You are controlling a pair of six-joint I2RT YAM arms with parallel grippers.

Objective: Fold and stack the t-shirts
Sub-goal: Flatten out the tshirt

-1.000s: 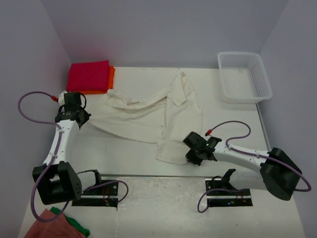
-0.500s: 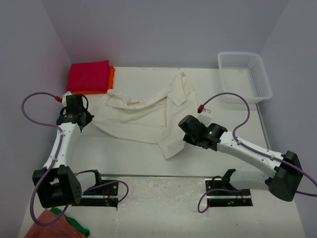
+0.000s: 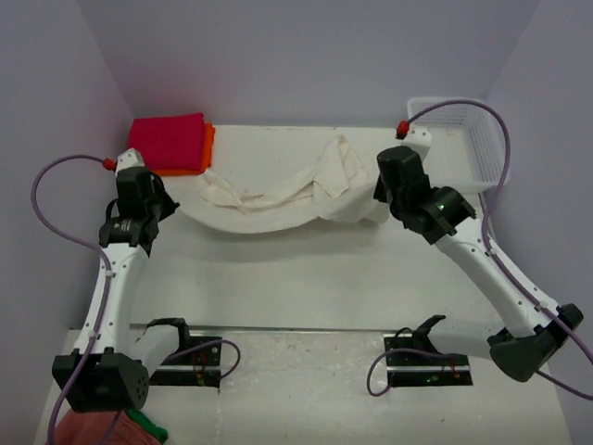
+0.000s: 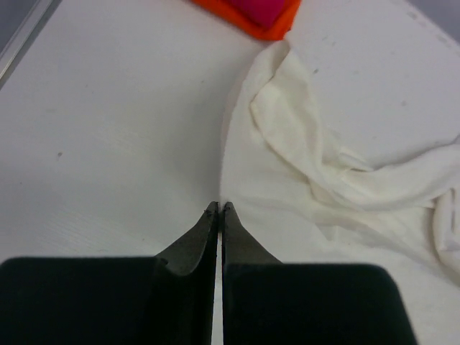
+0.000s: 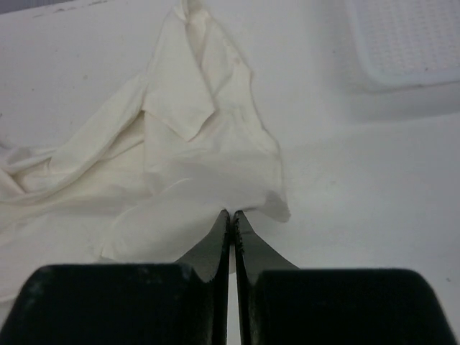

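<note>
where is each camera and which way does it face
Top: above and behind the bases, looking down at the table; left arm, right arm show.
Left wrist: looks along the shut left gripper at the shirt's edge.
Right wrist: looks along the shut right gripper at the shirt, basket beyond.
Shared: the shirt, in all three.

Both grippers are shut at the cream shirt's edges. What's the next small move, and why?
The left gripper and right gripper look shut on opposite ends of the cream shirt, which sags bunched between them, only half folded. So I'd probably lift both higher and draw them apart, to stretch the bunched shirt out.
</note>
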